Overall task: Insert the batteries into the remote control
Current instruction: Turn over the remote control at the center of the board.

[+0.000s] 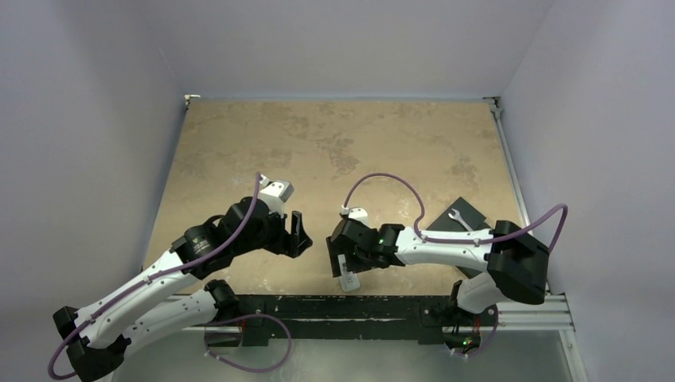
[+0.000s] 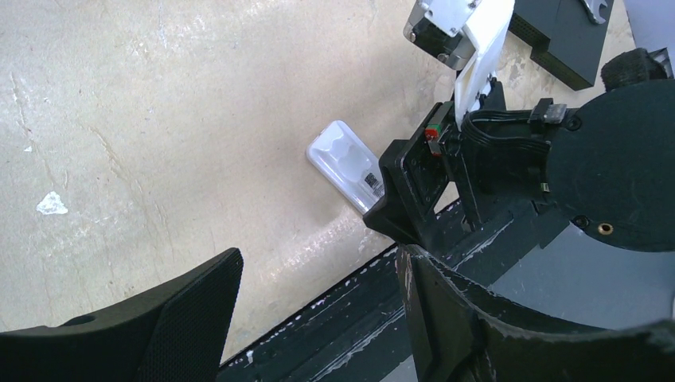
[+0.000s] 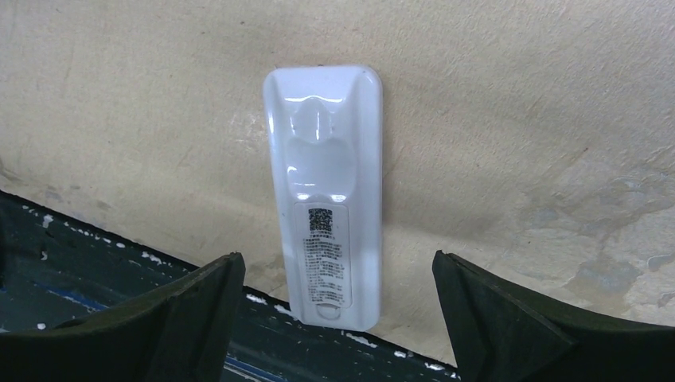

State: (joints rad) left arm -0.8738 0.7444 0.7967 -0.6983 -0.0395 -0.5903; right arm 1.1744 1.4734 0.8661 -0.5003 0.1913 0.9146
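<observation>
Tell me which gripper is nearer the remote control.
Right. The right gripper hangs over the remote control, open jaws either side of it; the left gripper sits off to its left, apart from it.

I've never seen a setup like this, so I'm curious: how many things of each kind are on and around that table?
Robot arms: 2, the left arm and the right arm
White remote: 1
Dark slab: 1
Small wrench lying on the slab: 1
Total: 5
</observation>
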